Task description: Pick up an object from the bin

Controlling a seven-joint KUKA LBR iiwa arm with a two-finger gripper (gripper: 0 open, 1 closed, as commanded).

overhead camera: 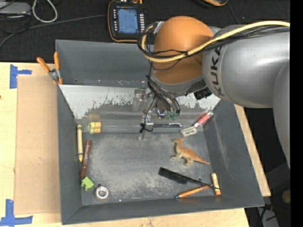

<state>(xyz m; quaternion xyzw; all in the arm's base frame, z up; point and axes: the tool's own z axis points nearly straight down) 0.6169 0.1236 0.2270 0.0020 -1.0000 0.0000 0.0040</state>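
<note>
My gripper [147,125] hangs low over the back middle of the bin, under the arm's orange cover. Just to its left a clear tube with a yellow cap [95,127] lies along the back wall, its right end by the gripper. To the right lies a pink and red pen with a white tag [200,122]. An orange toy dinosaur [187,154] stands on the floor right of and nearer than the gripper. Nothing shows held in the gripper.
A black comb [182,176], an orange pencil [193,191] and a tan stick [215,183] lie at the front right. Along the left wall lie a yellow crayon [79,143], a brown crayon [86,157], a green block [86,183] and a small ring [101,192].
</note>
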